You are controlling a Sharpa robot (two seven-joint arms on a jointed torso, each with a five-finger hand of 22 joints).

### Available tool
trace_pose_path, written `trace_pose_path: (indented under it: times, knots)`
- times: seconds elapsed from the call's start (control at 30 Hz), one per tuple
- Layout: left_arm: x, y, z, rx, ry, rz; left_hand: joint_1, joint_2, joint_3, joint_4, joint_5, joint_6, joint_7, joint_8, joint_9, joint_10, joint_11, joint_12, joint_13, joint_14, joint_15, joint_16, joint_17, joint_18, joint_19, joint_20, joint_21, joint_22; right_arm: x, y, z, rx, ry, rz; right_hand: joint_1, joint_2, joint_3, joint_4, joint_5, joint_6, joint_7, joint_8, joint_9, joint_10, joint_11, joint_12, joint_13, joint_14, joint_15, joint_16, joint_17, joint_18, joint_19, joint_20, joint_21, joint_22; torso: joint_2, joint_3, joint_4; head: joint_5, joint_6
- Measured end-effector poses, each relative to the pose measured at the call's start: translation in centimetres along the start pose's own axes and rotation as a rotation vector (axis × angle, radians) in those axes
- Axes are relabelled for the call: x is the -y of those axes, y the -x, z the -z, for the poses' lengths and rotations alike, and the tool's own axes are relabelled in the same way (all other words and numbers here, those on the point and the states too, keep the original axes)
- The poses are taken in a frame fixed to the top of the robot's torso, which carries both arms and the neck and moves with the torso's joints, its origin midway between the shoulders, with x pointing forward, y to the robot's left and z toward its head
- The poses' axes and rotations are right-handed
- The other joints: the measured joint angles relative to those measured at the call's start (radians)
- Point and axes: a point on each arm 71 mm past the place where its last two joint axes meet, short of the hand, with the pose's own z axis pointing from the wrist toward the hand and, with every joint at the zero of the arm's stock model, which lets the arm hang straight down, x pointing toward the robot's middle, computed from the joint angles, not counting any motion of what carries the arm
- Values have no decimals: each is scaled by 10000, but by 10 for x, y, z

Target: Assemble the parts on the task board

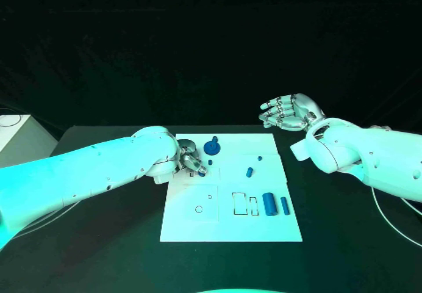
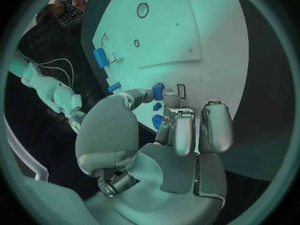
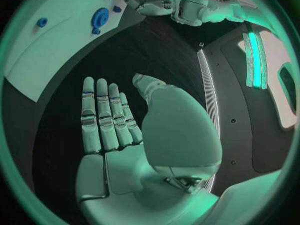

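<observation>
The white task board (image 1: 230,220) lies in the middle of the black table. My left hand (image 1: 189,162) rests over the board's left side and pinches a small blue part (image 2: 158,91) between thumb and a finger, just above the board, beside a small rectangular slot (image 2: 181,90). A round blue part (image 1: 212,146) stands just beyond that hand. Two small blue parts (image 1: 250,171) lie mid-board, and two blue cylinders (image 1: 269,204) lie at the right. My right hand (image 1: 288,113) is raised off the board's far right corner, fingers apart and empty (image 3: 109,120).
Rectangular slots (image 1: 239,204) and a round hole (image 1: 199,209) mark the board's near half. A white box (image 1: 22,137) stands at the table's far left. Black table surface (image 1: 352,244) surrounds the board.
</observation>
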Motion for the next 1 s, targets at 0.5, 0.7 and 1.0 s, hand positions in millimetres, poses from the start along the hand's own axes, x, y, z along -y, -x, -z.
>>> trace_pose_path:
  times: [0.5,0.7,1.0]
  knots:
    - [4,0,-2,10,23,-105,-150,149,-41,-41,15,40,-1,35,22,87,23,70,159,1,0,0,0,0,0,0,0,19,0,0,1,-29,-17,-34,0,0,-27,-27,0,0,-1,-38,-18,0,0,0,-65,19,19,-39,-39,-1,-36,36,0,-80,1,12,12,-42,-50]
    - [4,-1,-3,6,33,-107,-215,210,-169,-168,-81,112,-41,34,105,157,24,129,286,2,-76,0,0,0,0,0,0,19,0,0,2,-41,-26,-41,1,0,-27,-27,0,0,-2,-38,-18,0,0,0,-87,18,18,-77,-56,0,-36,35,0,-108,-7,13,10,-65,-61]
    - [5,-2,-4,-18,53,-126,-467,169,-473,-473,-224,41,-191,135,240,214,-31,139,320,1,-147,0,0,0,35,-39,0,15,0,0,2,-68,-29,-57,1,0,1,-55,0,0,-2,-38,-28,0,0,0,-117,18,18,-81,-76,0,-36,35,0,-150,-9,13,10,-90,-82]
